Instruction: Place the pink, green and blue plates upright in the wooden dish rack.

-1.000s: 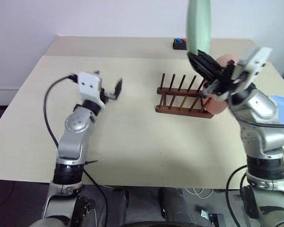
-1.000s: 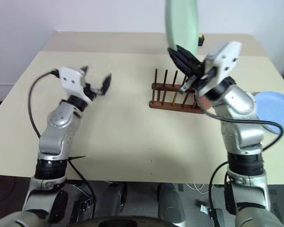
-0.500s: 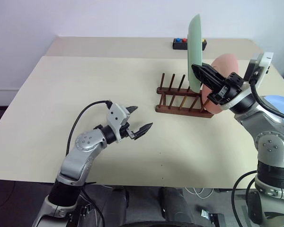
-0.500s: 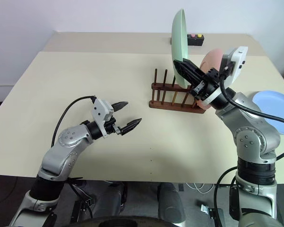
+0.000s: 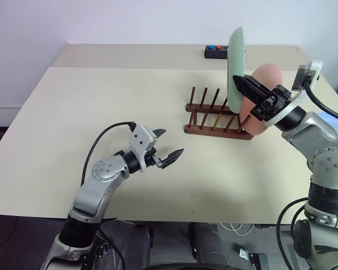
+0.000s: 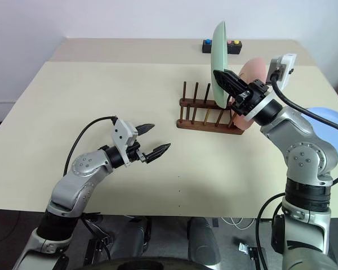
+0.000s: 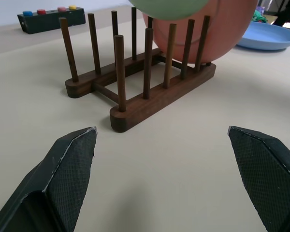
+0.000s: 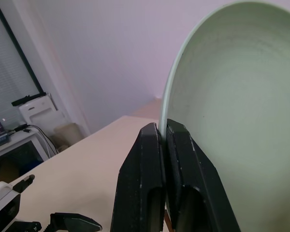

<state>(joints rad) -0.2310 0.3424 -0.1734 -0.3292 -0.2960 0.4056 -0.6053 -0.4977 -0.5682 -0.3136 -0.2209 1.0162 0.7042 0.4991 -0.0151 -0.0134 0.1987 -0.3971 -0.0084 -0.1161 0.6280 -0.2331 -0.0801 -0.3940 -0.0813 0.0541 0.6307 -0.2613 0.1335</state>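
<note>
Green plate [image 5: 235, 67] pinched by its rim in the shut right claw [image 5: 249, 88], held on edge above the wooden dish rack [image 5: 217, 119], probably so as to drop between two pegs. Pink plate [image 5: 261, 95] already upright at the rack's right end, just behind the green one, leaving the slots to its left free. Blue plate [image 6: 331, 129] flat on the bench [image 5: 129, 112], off to the right, not yet picked up. Left claw [image 5: 168, 149] wide open and empty, low over the bench and aimed at the rack, possibly to steady it.
</note>
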